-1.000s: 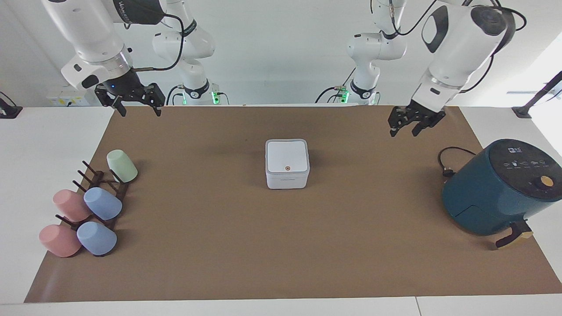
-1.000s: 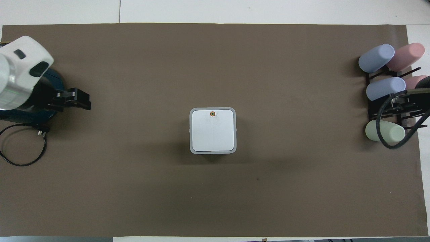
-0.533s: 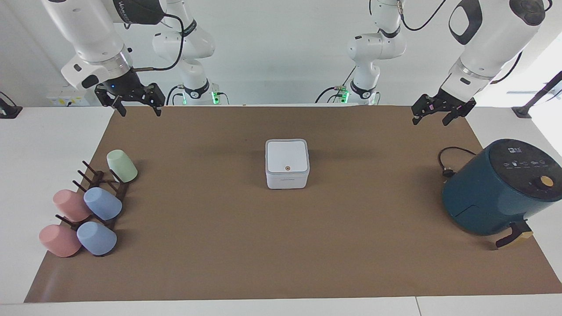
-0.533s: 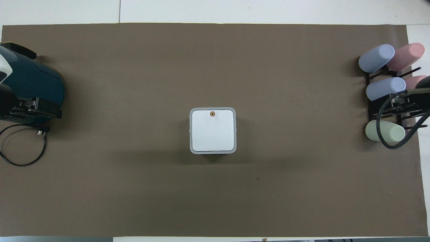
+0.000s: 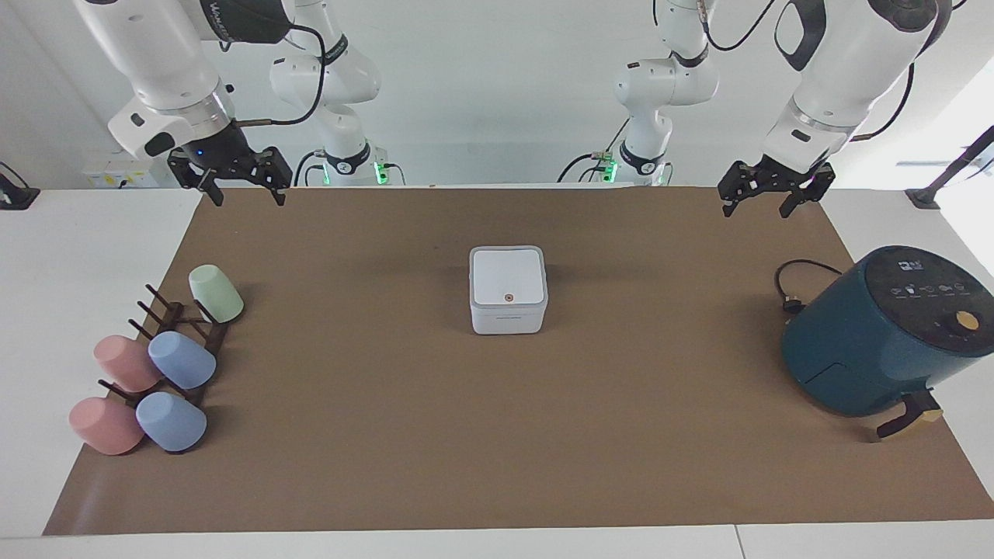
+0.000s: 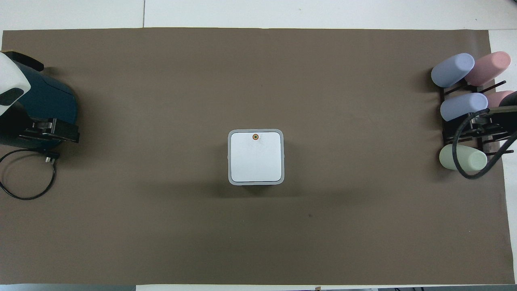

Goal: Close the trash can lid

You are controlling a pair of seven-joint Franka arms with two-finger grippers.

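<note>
1. trash can [image 5: 508, 301] first, as the task's own thing; it sits mid-mat on the brown paper mat [image 5: 497, 435], about midway between the two arms' ends of the table, well apart from everything else; the lid [image 5: 507, 278] lies flat and flush in the can's rim, shut, with its small orange-ringed dot [image 5: 508, 297] at the edge farther from the robots.
2. both grippers hang in the air, one at each arm's end of the mat; the right gripper [image 5: 242, 186] is about midway along the right arm's end, its fingers spread wide and holding nothing; the right arm waits.
3. the left gripper [image 5: 765, 198] is over the mat's edge at the left arm's end, fingers parted wide, empty; from overhead it [image 6: 52, 131] overlaps the air fryer, yet the facing view shows it raised and clear of it.
4. farther out than the can's near edge, at the left arm's end, stands the dark-teal air fryer [image 5: 881, 334]; its black cord [image 5: 792, 287] loops on the mat on the side nearer the robots.
5. at the right arm's end, a dark wooden rack [image 5: 175, 334] carries five cups on its pegs; the green cup [image 5: 217, 293] is nearest the robots, then a pink cup [image 5: 124, 362] and a blue cup [image 5: 182, 359], then a second pink cup [image 5: 105, 425] and a second blue cup [image 5: 171, 421] farthest out.
</note>
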